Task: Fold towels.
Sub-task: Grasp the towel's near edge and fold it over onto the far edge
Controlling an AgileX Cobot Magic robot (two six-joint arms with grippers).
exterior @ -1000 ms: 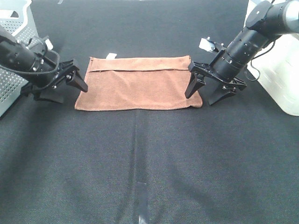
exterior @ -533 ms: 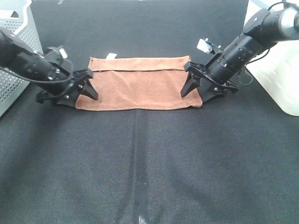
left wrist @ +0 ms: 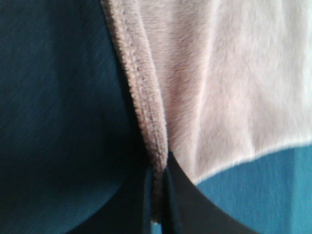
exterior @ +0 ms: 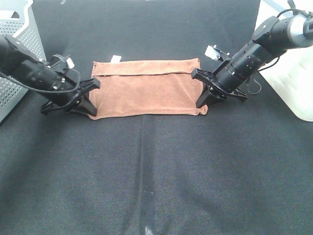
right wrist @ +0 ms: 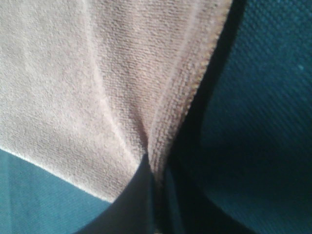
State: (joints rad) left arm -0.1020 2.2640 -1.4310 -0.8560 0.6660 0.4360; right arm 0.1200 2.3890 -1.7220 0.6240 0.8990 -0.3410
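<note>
Exterior high view: left gripper [exterior: 93, 111] and right gripper [exterior: 200, 104] are each pinching a near corner of the towel [exterior: 146, 88].
The reddish-brown cloth is lying flat between the two sets of jaws on the black table cover [exterior: 156, 171]. Left wrist view: the left gripper [left wrist: 158, 195] is clamping the towel's [left wrist: 219, 87] stitched hem, which is gathering into the closed jaws. Right wrist view: the right gripper [right wrist: 156, 195] is squeezing the towel's [right wrist: 87, 73] hemmed edge, cloth puckering just ahead of its shut jaws.
</note>
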